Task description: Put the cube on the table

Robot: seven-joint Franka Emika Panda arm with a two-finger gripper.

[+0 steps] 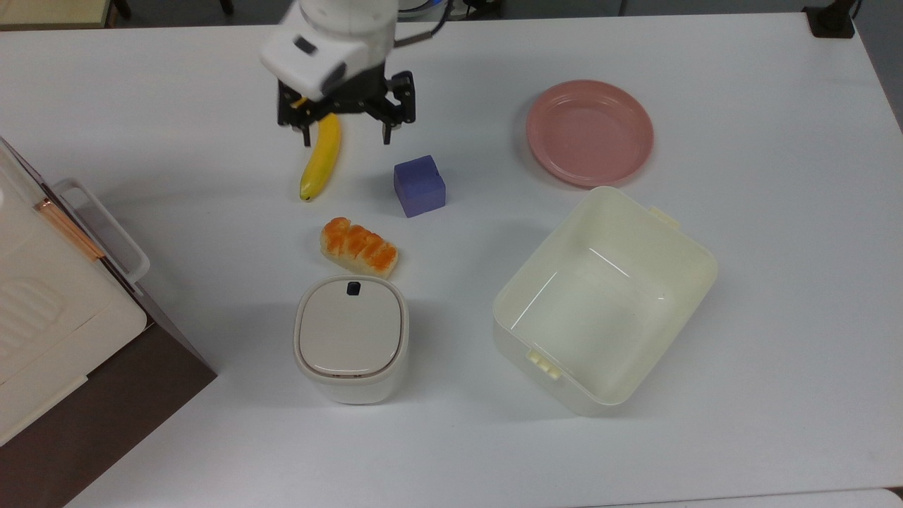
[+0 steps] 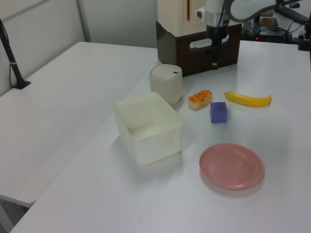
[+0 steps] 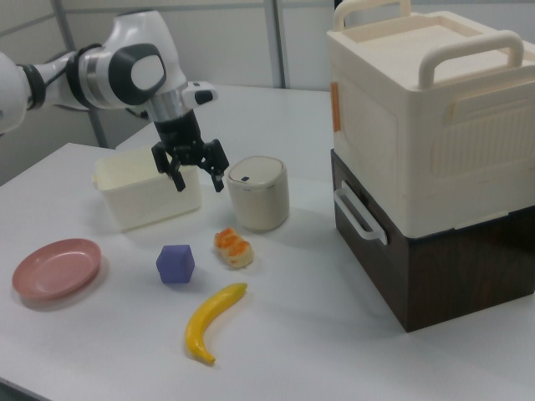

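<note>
The blue-purple cube (image 1: 420,185) (image 2: 218,112) (image 3: 175,264) rests flat on the white table (image 1: 776,296), between the banana and the pink plate in the top view, with nothing touching it. My gripper (image 1: 346,137) (image 3: 199,185) hangs open and empty in the air, well apart from the cube. In the top view it is up and to the cube's left, over the banana's upper end. In the left view the gripper (image 2: 214,60) stands high above the table in front of the stacked boxes.
A banana (image 1: 321,144) lies left of the cube in the top view, and a bread piece (image 1: 358,247) lies below it. Around them are a lidded white canister (image 1: 350,339), a cream tub (image 1: 705,264), a pink plate (image 1: 589,130) and stacked boxes (image 1: 49,296).
</note>
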